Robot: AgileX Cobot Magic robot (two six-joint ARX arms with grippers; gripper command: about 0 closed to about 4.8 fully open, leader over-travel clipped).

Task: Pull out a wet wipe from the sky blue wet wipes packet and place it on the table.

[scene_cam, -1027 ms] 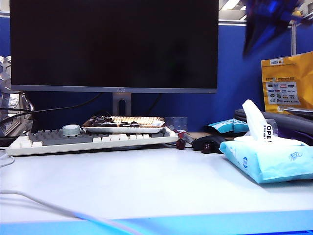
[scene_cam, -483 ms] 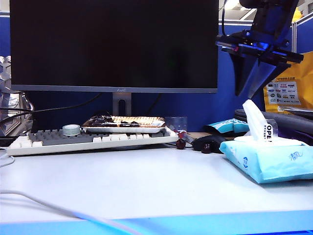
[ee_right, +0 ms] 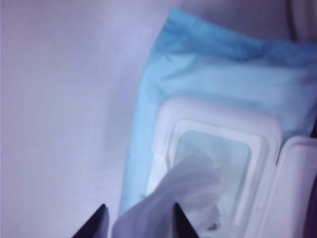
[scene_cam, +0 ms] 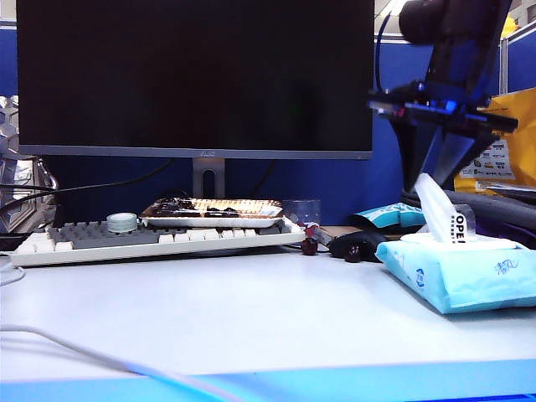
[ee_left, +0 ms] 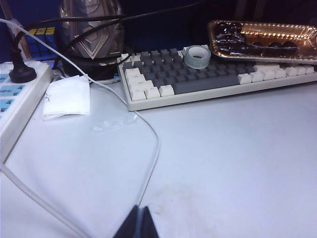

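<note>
While wet wipe (ee_right: 173, 196) protrudes from sky blue wet wipes packet (ee_right: 208, 74), right gripper (ee_right: 138, 220) straddles it released; left gripper (ee_left: 138, 225) apparently clenched.

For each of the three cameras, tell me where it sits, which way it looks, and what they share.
Exterior view: low at the table front, facing the monitor; shows the right gripper, jaws open, above the wet wipe.
Left wrist view: low over the table, facing the keyboard; left gripper jaws shut.
Right wrist view: looks down on the sky blue wet wipes packet, wipe between open jaws.
Shared: keyboard; packet and wipe.
</note>
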